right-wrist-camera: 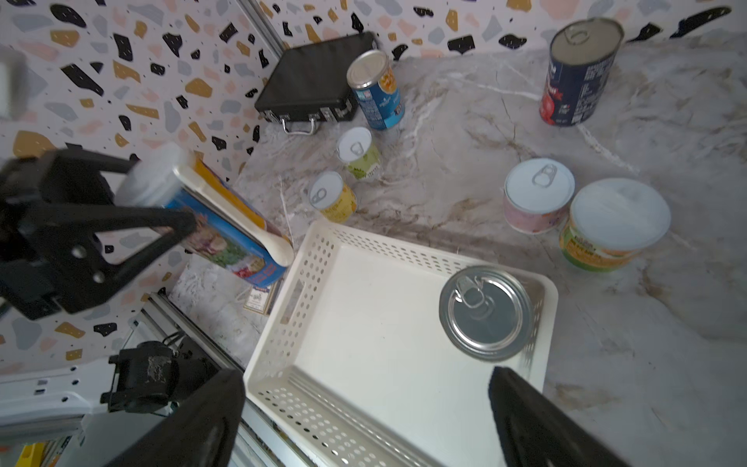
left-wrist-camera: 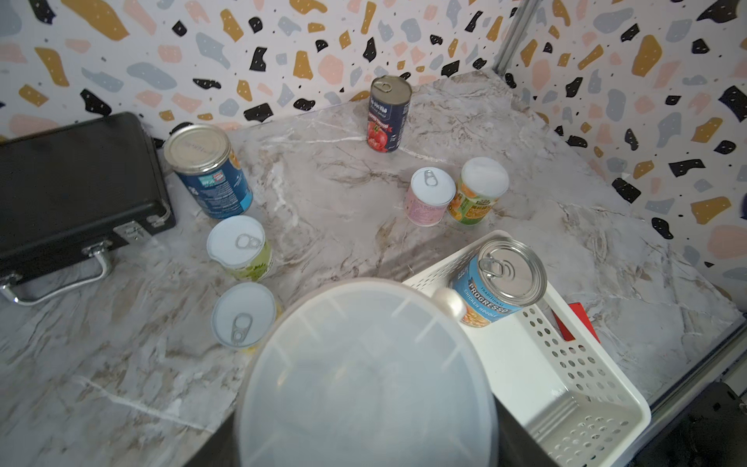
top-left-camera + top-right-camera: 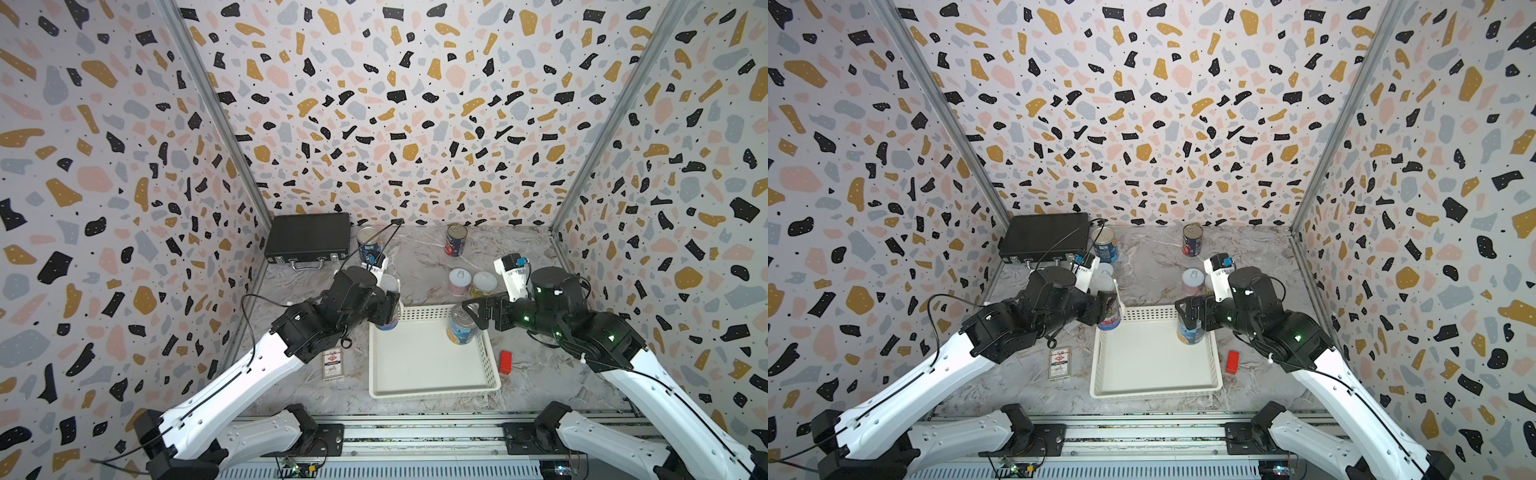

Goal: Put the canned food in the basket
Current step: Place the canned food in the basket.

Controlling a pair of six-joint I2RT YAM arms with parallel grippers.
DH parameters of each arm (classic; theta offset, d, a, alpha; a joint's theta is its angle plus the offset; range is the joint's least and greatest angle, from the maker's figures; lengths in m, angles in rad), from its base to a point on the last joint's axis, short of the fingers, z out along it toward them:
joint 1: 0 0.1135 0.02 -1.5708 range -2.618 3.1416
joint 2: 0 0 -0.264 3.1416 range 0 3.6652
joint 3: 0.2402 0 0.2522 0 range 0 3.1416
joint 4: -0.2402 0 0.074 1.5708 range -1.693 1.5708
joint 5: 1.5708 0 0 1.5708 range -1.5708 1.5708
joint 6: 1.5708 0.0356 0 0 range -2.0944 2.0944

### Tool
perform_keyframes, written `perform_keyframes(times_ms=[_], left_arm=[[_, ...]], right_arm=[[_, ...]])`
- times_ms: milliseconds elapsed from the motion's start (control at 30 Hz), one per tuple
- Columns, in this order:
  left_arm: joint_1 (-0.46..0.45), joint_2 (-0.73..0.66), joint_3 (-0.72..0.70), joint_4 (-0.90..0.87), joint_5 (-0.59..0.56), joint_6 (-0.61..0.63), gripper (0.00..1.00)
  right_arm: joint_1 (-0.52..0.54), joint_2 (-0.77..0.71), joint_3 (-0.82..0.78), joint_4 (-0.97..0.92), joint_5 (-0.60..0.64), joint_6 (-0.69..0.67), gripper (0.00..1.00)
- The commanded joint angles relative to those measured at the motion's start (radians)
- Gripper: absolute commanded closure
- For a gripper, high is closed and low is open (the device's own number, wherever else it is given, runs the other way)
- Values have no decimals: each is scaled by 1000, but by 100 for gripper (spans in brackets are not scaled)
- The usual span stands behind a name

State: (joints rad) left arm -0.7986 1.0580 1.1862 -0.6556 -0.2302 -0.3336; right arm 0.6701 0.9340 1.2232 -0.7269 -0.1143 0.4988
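You have one can (image 3: 462, 328) standing in the basket (image 3: 432, 388), in its far right corner. Behind the basket, two cans (image 3: 459, 281) touch side by side. A briefcase (image 3: 308, 237) lies far left, a can (image 3: 368, 242) just right of it. The block (image 3: 505, 362) lies right of the basket, the card box (image 3: 333, 363) left.
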Motion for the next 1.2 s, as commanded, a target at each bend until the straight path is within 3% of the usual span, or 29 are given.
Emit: perform_keyframes(times_ms=[0,233,433,667,967,1167], left_arm=[[-3,-39,-40,65,-65,-99,90],[-28,-71,-263,233,-113,-78,91],[-41,-38,-287,284,-64,-54,91],[-44,-61,-333,409,-11,-22,90],[-45,66,-278,459,-80,-21,89],[-44,104,-324,591,-118,25,89]], right_arm=[[2,44,94,-3,106,11,0],[0,70,79,85,396,-19,0],[-7,8,-141,319,576,-100,0],[-26,10,-177,314,563,-97,0],[-72,95,-145,281,454,-77,0],[-92,112,-143,273,412,-65,0]])
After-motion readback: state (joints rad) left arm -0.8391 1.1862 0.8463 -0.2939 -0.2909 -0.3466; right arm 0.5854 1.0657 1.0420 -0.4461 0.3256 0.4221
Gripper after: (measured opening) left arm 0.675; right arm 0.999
